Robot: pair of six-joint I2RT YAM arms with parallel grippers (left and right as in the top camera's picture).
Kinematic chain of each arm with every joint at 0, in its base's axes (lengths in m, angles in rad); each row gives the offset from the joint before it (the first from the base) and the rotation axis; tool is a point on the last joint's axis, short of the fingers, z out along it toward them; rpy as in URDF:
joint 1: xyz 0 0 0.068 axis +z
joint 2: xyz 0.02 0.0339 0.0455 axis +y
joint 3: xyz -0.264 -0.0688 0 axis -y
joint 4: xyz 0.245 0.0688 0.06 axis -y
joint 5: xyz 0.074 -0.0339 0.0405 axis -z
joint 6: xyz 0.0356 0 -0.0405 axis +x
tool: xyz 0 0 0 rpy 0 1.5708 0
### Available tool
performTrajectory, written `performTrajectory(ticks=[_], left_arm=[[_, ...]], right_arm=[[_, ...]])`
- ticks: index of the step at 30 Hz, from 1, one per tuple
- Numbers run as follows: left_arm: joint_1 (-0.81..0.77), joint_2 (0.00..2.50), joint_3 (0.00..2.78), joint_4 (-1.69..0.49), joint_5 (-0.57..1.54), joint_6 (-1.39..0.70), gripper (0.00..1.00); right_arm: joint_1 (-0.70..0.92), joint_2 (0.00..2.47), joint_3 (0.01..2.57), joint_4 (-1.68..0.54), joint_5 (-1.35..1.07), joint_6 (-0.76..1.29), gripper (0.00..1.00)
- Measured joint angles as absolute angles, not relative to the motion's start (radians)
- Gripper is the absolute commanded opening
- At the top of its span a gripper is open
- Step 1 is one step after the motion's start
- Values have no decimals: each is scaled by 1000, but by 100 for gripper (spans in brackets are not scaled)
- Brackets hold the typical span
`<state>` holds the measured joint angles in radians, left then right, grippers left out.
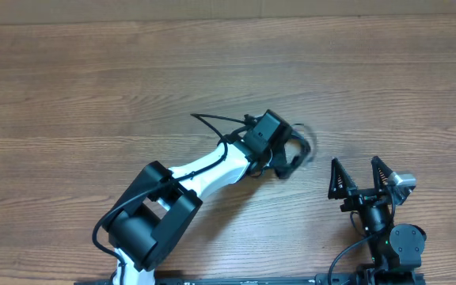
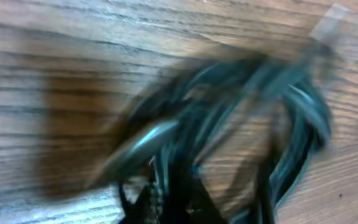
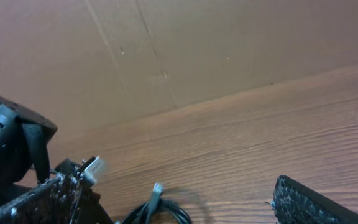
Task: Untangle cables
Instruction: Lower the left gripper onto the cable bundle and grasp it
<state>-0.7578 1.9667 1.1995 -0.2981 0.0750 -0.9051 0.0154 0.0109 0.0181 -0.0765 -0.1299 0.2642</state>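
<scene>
The cables lie as one small dark bundle on the wooden table, right of centre and smeared by motion. My left gripper sits on the bundle's left side. In the left wrist view its jaws are closed together with black strands of the cables running down between them; the picture is blurred. My right gripper stands open to the right of the bundle and apart from it. In the right wrist view the right gripper has nothing between its fingers, and a plug tip of the cables lies just ahead.
The table is brown wood grain. A cardboard wall stands along its far edge. A thin wire of the left arm loops out behind its wrist. The right arm's base is at the near right edge.
</scene>
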Motion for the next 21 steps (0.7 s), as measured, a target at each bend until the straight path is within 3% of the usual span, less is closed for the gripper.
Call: performTrajectory(ticks=[8,21], left_arm=[[-733,1917,1192,-446,75,-765,4],[-724,1603,1182,-769,-74,-683,4]], right_arm=[[16,11,18,-76,-130,264,100],[16,11,18,-76,-130,264,100]])
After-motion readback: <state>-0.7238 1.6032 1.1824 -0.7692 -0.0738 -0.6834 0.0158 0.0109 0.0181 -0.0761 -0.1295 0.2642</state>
